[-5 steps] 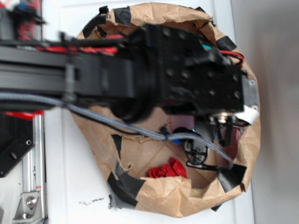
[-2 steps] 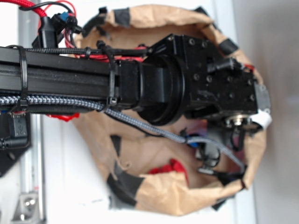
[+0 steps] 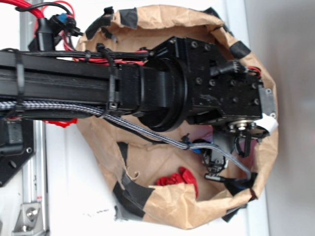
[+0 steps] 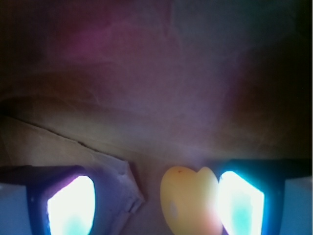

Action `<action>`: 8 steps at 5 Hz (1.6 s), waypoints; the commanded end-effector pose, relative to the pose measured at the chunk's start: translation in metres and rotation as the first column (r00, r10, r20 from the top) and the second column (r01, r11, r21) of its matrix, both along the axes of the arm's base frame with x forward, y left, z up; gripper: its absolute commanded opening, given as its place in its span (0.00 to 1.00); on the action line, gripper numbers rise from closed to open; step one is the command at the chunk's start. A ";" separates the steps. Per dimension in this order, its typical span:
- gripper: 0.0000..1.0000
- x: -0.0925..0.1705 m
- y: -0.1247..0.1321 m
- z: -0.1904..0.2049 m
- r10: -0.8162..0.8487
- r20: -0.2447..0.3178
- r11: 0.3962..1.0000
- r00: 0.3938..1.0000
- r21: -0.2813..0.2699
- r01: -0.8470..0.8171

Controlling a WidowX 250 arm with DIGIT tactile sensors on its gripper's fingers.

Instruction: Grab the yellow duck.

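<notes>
In the wrist view, the gripper (image 4: 156, 200) stands wide apart inside a dim brown paper bag (image 4: 146, 98), its two glowing fingers (image 4: 71, 205) at the bottom corners. The yellow duck (image 4: 188, 200) sits between them on the crumpled paper floor, pressed against the right finger and well apart from the left. In the exterior view, the black arm (image 3: 162, 91) reaches across the taped bag's mouth, hiding the duck; a red cloth (image 3: 177, 178) lies near the bag's lower edge.
</notes>
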State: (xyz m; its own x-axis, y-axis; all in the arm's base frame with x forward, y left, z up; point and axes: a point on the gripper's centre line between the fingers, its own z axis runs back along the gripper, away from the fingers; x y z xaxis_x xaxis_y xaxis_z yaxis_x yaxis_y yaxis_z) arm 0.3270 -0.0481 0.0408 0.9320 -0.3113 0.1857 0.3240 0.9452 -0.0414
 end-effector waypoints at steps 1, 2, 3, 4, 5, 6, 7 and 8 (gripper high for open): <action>1.00 -0.016 0.003 -0.029 0.022 -0.054 0.999 0.998 0.032 -0.020; 1.00 -0.013 0.013 -0.018 0.063 -0.020 0.996 0.998 0.068 -0.062; 1.00 -0.014 0.019 -0.001 0.082 0.004 0.994 0.997 0.067 -0.082; 1.00 -0.021 0.020 0.021 0.107 0.016 0.991 0.994 0.076 -0.108; 1.00 -0.026 0.034 0.050 0.199 0.011 0.977 0.980 0.071 -0.200; 1.00 -0.037 0.041 0.063 0.223 -0.042 0.972 0.974 0.082 -0.219; 1.00 -0.058 0.041 0.058 0.233 -0.099 0.970 0.967 0.100 -0.223; 1.00 -0.073 0.041 0.053 0.235 -0.124 0.968 0.964 0.116 -0.221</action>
